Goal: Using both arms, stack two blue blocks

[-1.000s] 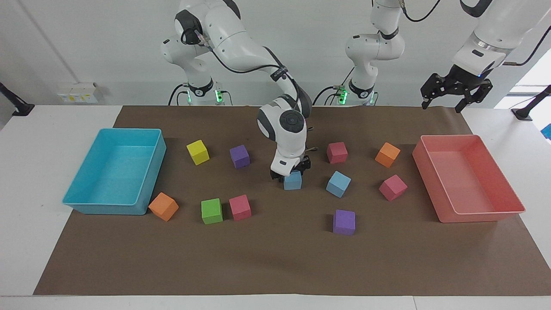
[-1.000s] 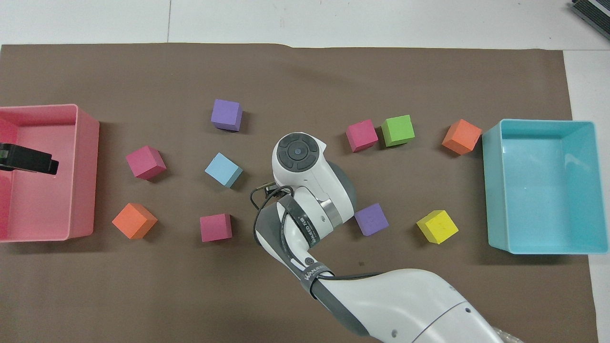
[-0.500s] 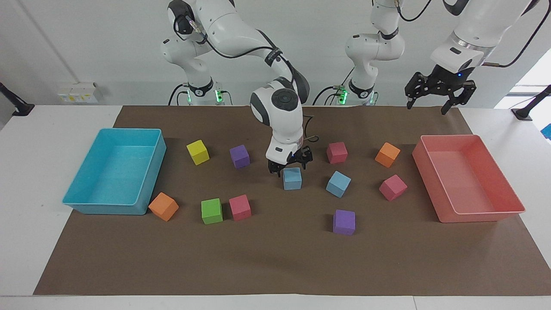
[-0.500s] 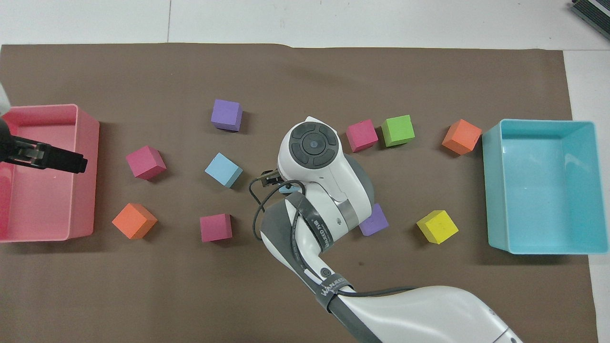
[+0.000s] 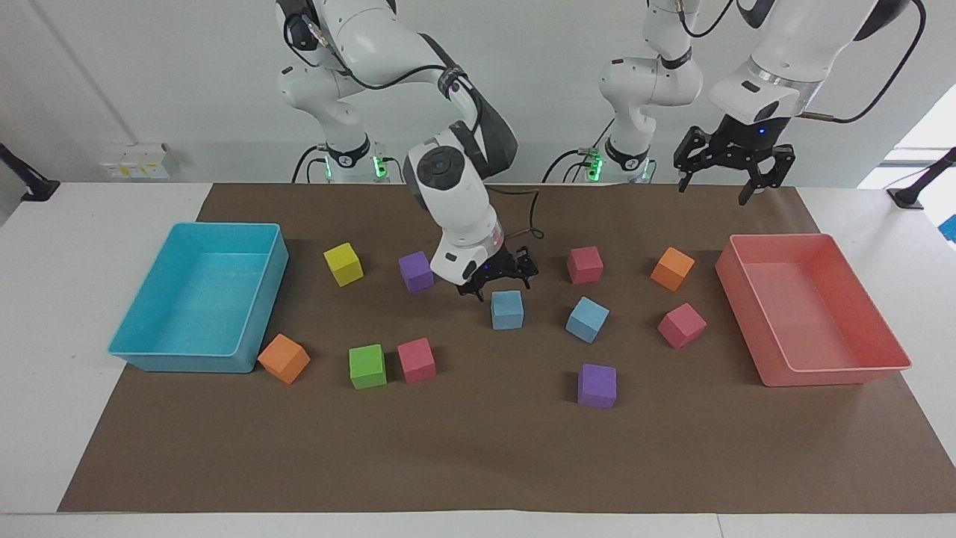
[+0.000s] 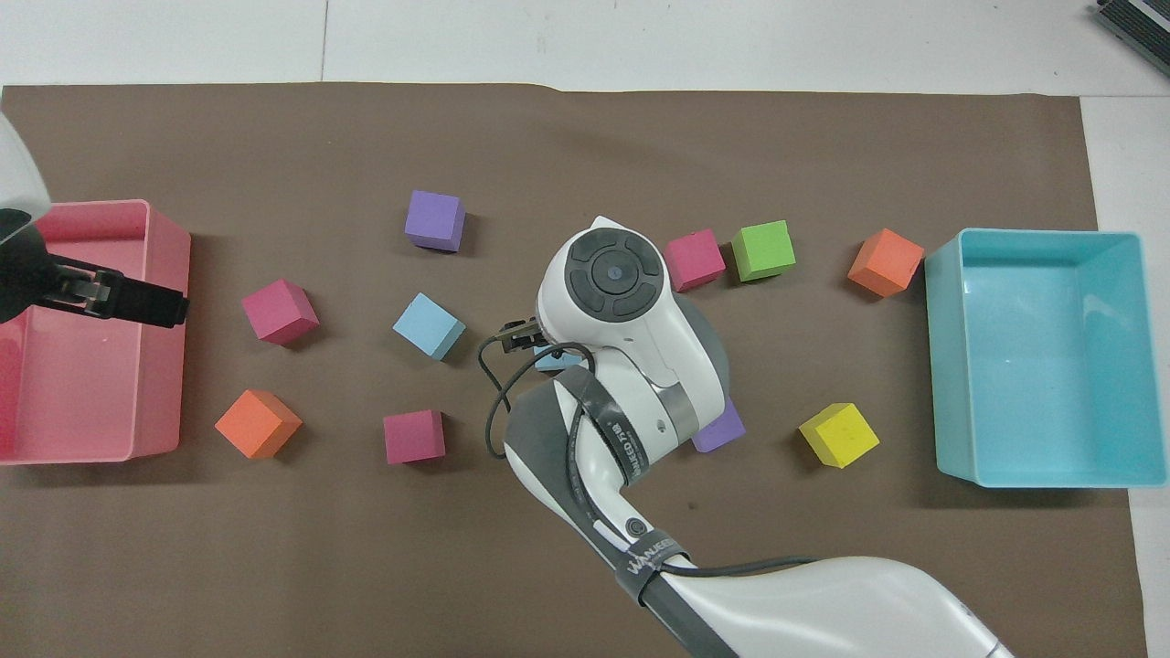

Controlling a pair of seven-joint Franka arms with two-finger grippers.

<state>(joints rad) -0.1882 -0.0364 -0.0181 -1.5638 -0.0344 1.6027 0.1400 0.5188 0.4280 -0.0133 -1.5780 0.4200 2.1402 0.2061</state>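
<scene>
One blue block (image 5: 507, 309) sits on the brown mat near the table's middle; in the overhead view only a sliver of it (image 6: 551, 362) shows under the right arm's wrist. The second blue block (image 5: 587, 319) (image 6: 429, 325) lies beside it, toward the left arm's end. My right gripper (image 5: 497, 282) is open and empty, tilted, just above the first blue block and apart from it. My left gripper (image 5: 726, 179) is open and empty, high in the air; in the overhead view its finger (image 6: 137, 302) is over the pink tray's rim.
A pink tray (image 5: 814, 373) stands at the left arm's end, a turquoise tray (image 5: 198, 359) at the right arm's end. Purple (image 5: 597, 385), magenta (image 5: 681, 325), orange (image 5: 672, 268), green (image 5: 367, 366) and yellow (image 5: 343, 264) cubes lie scattered on the mat.
My right gripper has risen off the blue block, tilting back. My left gripper has moved from over the pink tray toward the table's middle.
</scene>
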